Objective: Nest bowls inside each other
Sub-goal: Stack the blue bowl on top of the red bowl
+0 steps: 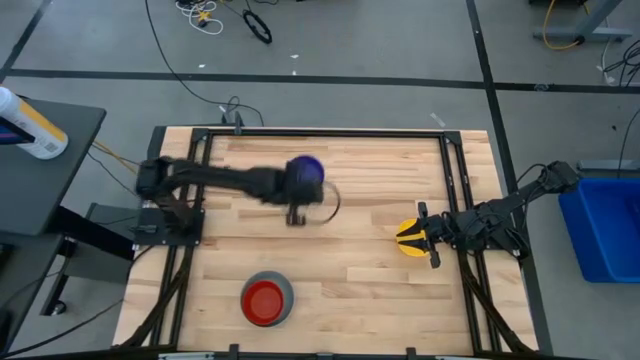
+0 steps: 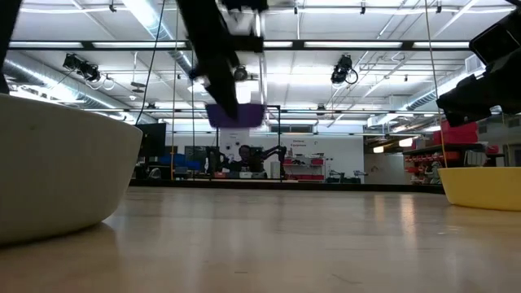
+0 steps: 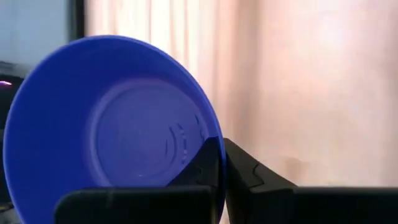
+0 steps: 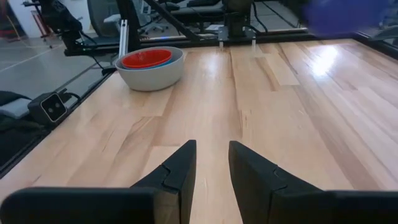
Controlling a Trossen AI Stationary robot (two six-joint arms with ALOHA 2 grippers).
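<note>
My left gripper is over the table's middle, toward the far side, shut on the dark blue bowl, which is lifted well above the wood. The grey bowl stands near the front edge with the red bowl nested in it. A light blue rim shows under the red one. The yellow bowl stands on its base at the right. My right gripper hovers just above it, mostly shut, with nothing between its fingers. My left gripper pinches the dark blue bowl's wall at the rim, one finger inside the bowl and one outside. The fingers slant down from the table's left side. The bowl is lifted clear and tilted, its hollow facing back toward the wrist.
Black frame rails run along the table's left, far and right sides. A blue bin stands off the table at the right, and a spray bottle lies on a side stand at the left. Bare wood lies between the bowls.
</note>
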